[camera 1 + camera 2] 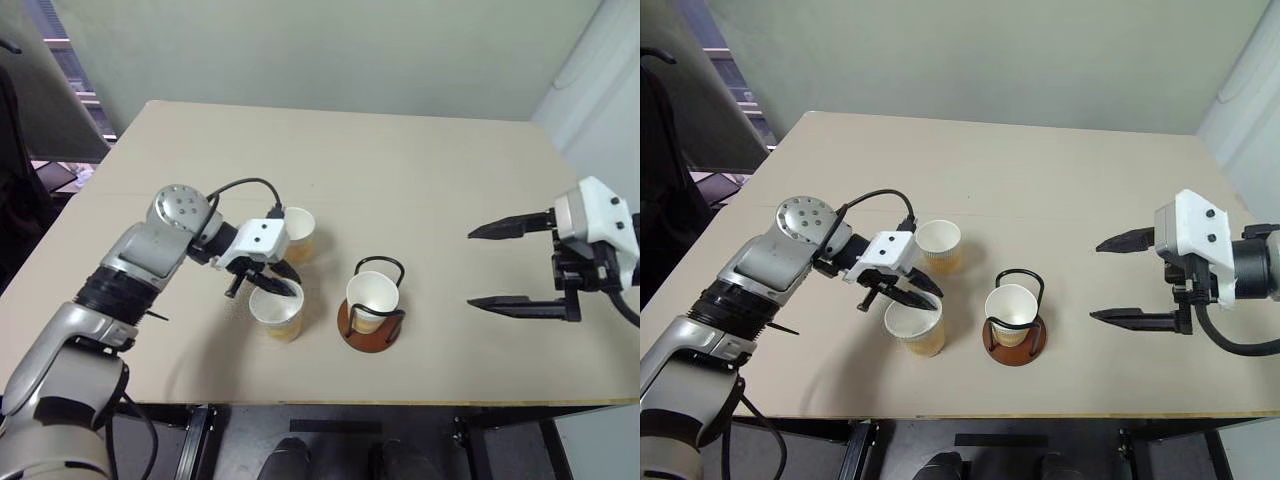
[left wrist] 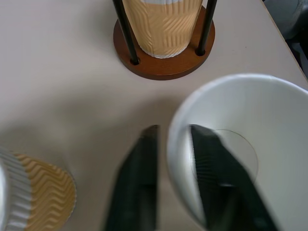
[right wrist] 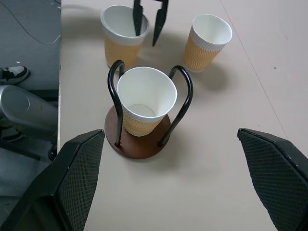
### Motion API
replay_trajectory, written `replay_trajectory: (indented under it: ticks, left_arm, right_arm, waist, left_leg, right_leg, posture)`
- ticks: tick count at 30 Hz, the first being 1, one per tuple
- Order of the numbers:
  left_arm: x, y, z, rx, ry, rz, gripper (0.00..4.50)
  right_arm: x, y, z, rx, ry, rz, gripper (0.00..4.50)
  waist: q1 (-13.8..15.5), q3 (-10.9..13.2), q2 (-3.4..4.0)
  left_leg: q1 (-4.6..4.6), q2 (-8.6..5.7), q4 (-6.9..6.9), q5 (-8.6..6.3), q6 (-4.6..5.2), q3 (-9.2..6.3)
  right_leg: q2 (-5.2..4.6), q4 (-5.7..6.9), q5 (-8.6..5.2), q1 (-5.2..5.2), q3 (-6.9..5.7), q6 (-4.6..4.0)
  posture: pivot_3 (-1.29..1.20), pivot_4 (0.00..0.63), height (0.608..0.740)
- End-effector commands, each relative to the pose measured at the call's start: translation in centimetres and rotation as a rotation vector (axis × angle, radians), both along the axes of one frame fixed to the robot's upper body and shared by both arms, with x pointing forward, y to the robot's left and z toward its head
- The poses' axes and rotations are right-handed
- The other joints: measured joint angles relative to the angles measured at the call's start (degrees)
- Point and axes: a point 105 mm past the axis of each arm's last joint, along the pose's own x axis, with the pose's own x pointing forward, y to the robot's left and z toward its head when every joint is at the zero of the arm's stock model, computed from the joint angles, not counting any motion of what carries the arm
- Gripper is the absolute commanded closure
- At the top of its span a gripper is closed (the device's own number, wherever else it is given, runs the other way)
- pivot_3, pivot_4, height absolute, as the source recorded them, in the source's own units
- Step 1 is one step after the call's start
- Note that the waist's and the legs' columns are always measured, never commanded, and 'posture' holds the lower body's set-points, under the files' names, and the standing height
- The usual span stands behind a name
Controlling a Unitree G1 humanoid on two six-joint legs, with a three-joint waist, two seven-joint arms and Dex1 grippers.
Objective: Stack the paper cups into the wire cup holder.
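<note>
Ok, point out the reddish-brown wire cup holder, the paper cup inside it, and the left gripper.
Reddish-brown wire cup holder [image 3: 137, 149]: right wrist view, disc base.
Tapered paper cup inside [image 3: 144, 91]: right wrist view, white interior.
Left gripper [image 1: 272, 280]: left eye view, between fingertips.

I find no readable text, label, brand, number or sign in any view. Paper cups [image 3: 147, 100] carry embossed zigzag pattern only, no print. Wire cup holder [image 3: 139, 139] base plain. Table [image 1: 420, 170] surface blank. Nothing legible on arm housings either.
</note>
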Motion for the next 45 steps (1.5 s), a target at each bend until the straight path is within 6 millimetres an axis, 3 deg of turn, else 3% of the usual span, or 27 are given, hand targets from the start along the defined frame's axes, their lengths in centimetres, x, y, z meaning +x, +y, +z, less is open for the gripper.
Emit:
replay_trajectory:
  ticks: [1, 6, 13, 17, 23, 30, 45]
  left_arm:
    - [-0.4, -0.3, 1.3, 0.002, -0.021, -0.055, 4.48]
    - [-0.6, -0.6, 3.0, -0.054, -0.035, -0.069, 4.48]
    - [-1.0, -3.3, 9.5, -0.227, -0.112, -0.185, 4.48]
    - [-1.6, -5.4, 12.5, -0.290, -0.147, -0.282, 4.48]
    - [-1.7, -9.5, 15.0, -0.330, -0.188, -0.416, 4.48]
    - [-2.5, -12.3, 14.1, -0.303, -0.143, -0.526, 4.48]
    - [-2.2, -12.7, 9.8, -0.157, -0.082, -0.552, 4.48]
  right_arm:
    - [-1.9, -0.1, 1.8, 0.053, -0.030, 0.034, 0.00]
    - [-3.8, -1.8, 2.9, 0.196, -0.025, -0.036, 0.00]
    - [-4.3, -1.8, 2.9, 0.222, -0.045, -0.067, 0.00]
    - [-4.1, -1.8, 2.9, 0.216, -0.052, -0.075, 0.00]
    - [-4.0, -1.5, 2.6, 0.205, -0.053, -0.075, 0.00]
    - [-4.2, -1.2, 2.3, 0.193, -0.055, -0.099, 0.00]
    - [-4.1, -1.2, 2.1, 0.191, -0.066, -0.140, 0.00]
  waist:
    - [0.1, 0.0, 0.00]
    - [0.4, 0.0, -0.01]
    - [0.3, 0.0, -0.02]
    - [0.3, 0.0, -0.02]
    - [0.5, 0.0, -0.02]
    - [0.6, 0.0, -0.01]
    - [1.0, 0.0, -0.01]
  left_leg:
    - [-0.02, -0.02, 0.01, 0.00, 0.00, 0.04]
    - [-0.10, -0.02, 0.07, 0.00, 0.00, 0.10]
    - [-0.11, -0.09, 0.13, -0.01, 0.03, 0.16]
    - [-0.10, -0.10, 0.15, -0.06, 0.10, 0.21]
    - [-0.25, -0.10, 0.36, -0.10, 0.17, 0.16]
    - [-0.51, -0.19, 0.79, -0.38, 0.40, 0.33]
    - [-0.53, -0.23, 1.05, -0.53, 0.53, 0.36]
  right_leg:
    - [0.01, -0.02, 0.01, 0.00, 0.00, 0.01]
    - [0.08, -0.10, 0.01, 0.00, 0.02, 0.03]
    - [0.12, -0.21, 0.01, 0.00, 0.03, 0.03]
    - [0.09, -0.20, 0.00, 0.00, 0.06, 0.05]
    - [0.06, -0.19, 0.03, 0.00, 0.05, 0.18]
    - [0.14, -0.13, 0.04, 0.00, 0.13, 0.53]
    - [0.15, -0.12, 0.01, 0.06, 0.21, 0.74]
  posture:
    - [0.00, 0.150, 0.740]
    - [0.00, 0.150, 0.740]
    - [0.00, 0.150, 0.740]
    - [0.00, 0.150, 0.740]
    - [0.00, 0.150, 0.740]
    - [0.00, 0.150, 0.740]
    - [0.00, 0.150, 0.740]
